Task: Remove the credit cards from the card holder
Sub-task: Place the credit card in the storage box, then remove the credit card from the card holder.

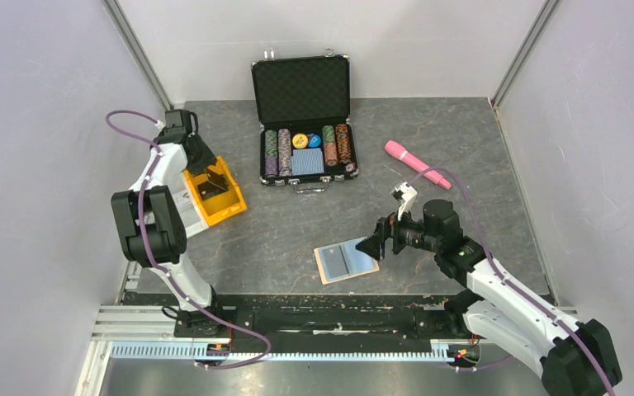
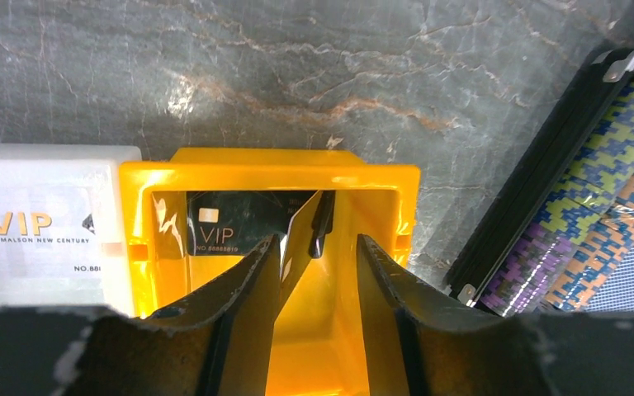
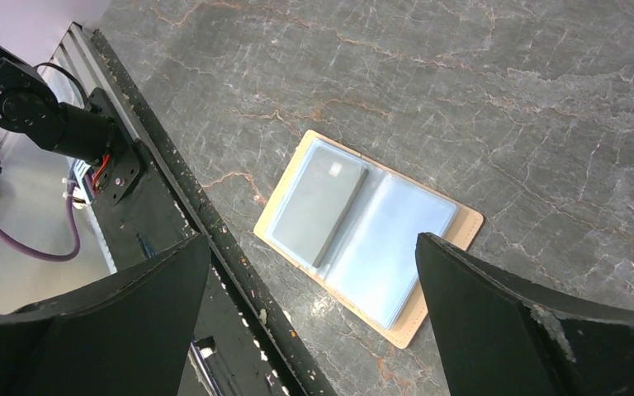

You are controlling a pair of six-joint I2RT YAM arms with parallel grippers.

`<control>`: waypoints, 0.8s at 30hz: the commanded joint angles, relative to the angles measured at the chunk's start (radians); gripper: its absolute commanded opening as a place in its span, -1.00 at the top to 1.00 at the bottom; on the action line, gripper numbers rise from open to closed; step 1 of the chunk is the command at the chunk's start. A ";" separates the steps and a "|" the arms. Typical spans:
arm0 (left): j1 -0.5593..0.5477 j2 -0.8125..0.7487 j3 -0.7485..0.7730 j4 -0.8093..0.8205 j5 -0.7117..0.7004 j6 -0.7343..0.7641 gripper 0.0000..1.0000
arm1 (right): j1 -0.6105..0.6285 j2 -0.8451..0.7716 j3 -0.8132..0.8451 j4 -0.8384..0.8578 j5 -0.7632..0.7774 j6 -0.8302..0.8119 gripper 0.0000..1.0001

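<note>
Just inside the near edge of the table, about midway along it, the card holder (image 1: pixel 345 262) lay open and flat with its blue-grey panels up. Its long axis ran roughly along that edge, slightly skewed, and the spine crossed from near to far. One dark card (image 3: pixel 320 202) showed in the left panel, its long side parallel to the spine.

The right tool (image 1: pixel 377 246) hovered just beside and above the holder's right end, jaws spread wide and holding nothing. The holder therefore lay to its left and below. This arm was plainly the nearer one, and reaching the card looked to mean coming in leftward across the other panel.

Farther off, toward the table's left edge, the left tool (image 2: pixel 318 243) hung over a yellow bin (image 2: pixel 380 177) with its jaws partly apart. A card (image 2: pixel 300 235) stood on edge between them, seemingly not pinched. Another black card (image 2: pixel 231 227) lay in the bin.
</note>
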 commanded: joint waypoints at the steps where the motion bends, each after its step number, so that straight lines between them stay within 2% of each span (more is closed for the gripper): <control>1: 0.005 0.006 0.066 -0.010 0.026 0.043 0.05 | 0.003 0.019 0.073 -0.073 0.044 -0.053 -0.96; 4: 0.005 -0.007 0.096 -0.040 0.024 0.033 0.01 | 0.003 0.060 0.112 -0.168 0.084 -0.118 -0.96; 12: -0.025 -0.122 0.125 -0.154 -0.017 0.050 -0.06 | 0.002 0.036 0.090 -0.152 0.050 -0.121 -0.96; 15: -0.057 -0.202 0.077 -0.167 0.045 0.058 -0.06 | 0.003 0.036 0.068 -0.127 0.059 -0.089 -0.96; 17: -0.086 -0.253 0.040 -0.170 0.137 0.056 -0.06 | 0.003 0.036 0.049 -0.105 0.065 -0.056 -0.96; 24: -0.300 -0.434 -0.114 -0.166 0.281 0.028 -0.03 | 0.007 0.045 0.010 -0.046 0.072 0.027 -0.84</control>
